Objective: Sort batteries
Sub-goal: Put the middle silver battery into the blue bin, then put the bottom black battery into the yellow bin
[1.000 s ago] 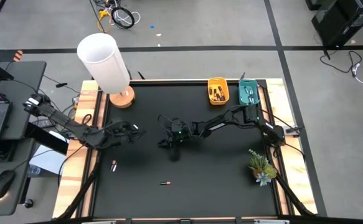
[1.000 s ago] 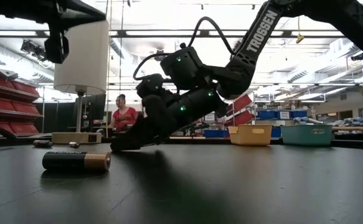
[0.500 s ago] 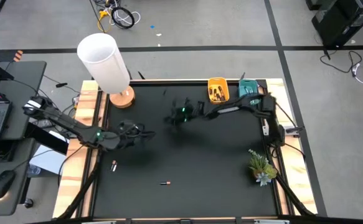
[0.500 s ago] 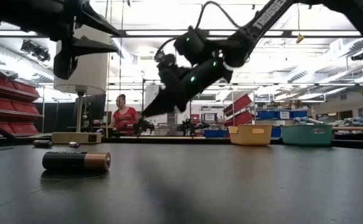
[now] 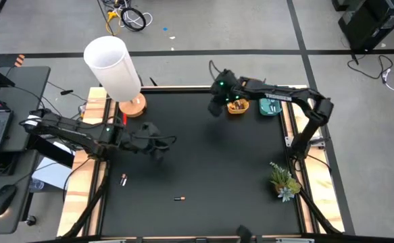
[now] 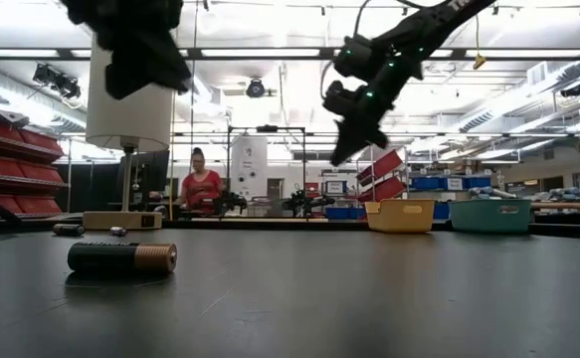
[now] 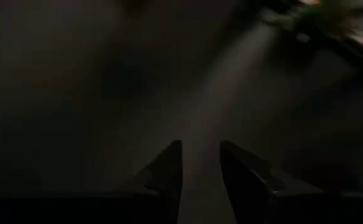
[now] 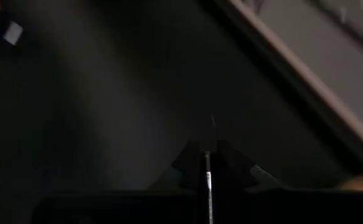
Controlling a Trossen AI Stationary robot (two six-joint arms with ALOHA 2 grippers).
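Two arms work over one black table (image 5: 203, 162).

1. Left gripper (image 5: 161, 147): hangs over the left half of the table, between the lamp base and two loose batteries. In the left wrist view the fingers (image 7: 169, 165) stand partly apart with bare mat showing between them. Nothing is held.

2. Right gripper (image 5: 215, 109): up at the far edge, just beside the yellow tray (image 5: 236, 92), raised clear of the mat in the low view. Its fingers (image 8: 190, 158) are pressed together. Only a thin line shows between them, and I cannot tell whether a battery is pinched there.

3. Trays: the yellow tray holds dark pieces and the teal tray (image 5: 271, 94) beside it holds pale ones, likely batteries already sorted.

4. Loose batteries: a red-and-white battery (image 5: 124, 179) lies near the table's left edge, long axis running roughly near-to-far. A dark battery (image 5: 178, 198) lies closer to the front, long axis running left-to-right. These two are well apart. Another lies near the lamp base, under the left arm.

Judgement: the first two loose cells lie on the near side of the left jaws and well away from the right gripper, so the left arm is the nearer one. For either cell the fingers should close across its width, so the wrist angle needed would differ by about a quarter turn between them.
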